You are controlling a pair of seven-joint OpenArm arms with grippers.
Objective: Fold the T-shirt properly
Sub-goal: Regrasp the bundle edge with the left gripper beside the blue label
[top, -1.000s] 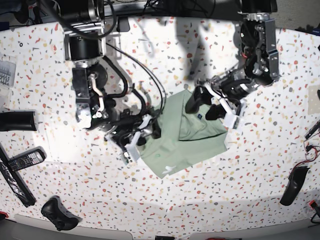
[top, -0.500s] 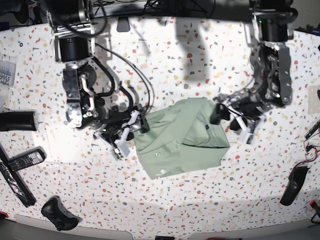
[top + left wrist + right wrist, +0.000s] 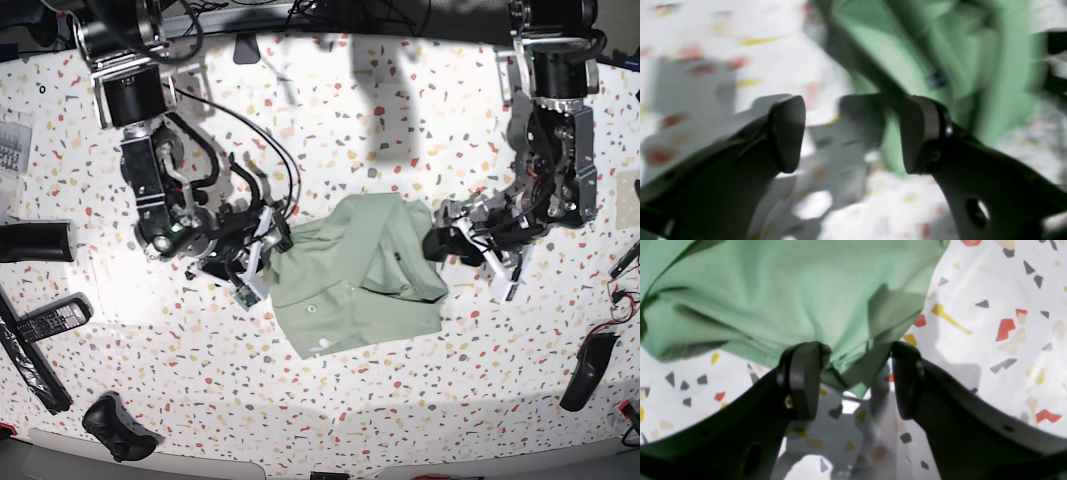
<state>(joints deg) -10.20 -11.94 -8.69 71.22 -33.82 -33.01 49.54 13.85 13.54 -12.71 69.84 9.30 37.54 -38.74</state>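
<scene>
The pale green T-shirt [image 3: 352, 272] lies folded in a rough rectangle at the middle of the speckled table [image 3: 400, 120]. My right gripper [image 3: 263, 257] is open at its left edge. In the right wrist view the gripper [image 3: 853, 381] stands open, with a corner of the shirt [image 3: 790, 290] lying loosely between the fingers [image 3: 803, 380]. My left gripper [image 3: 452, 245] is open at the shirt's right edge. In the blurred left wrist view it [image 3: 853, 133] is empty, with the shirt [image 3: 903, 36] and its tiny dark label [image 3: 936, 79] just beyond the fingertips.
At the table's left lie a black block [image 3: 35, 242], remote controls [image 3: 45, 322] and a game controller [image 3: 115, 425]. A clear box [image 3: 12, 145] sits at the far left edge. A black device [image 3: 588, 370] and cables lie at the right edge.
Both grippers have stayed part open and shifted a little at the shirt's left and right edges. The shirt has settled flatter on the table and shifted slightly left.
</scene>
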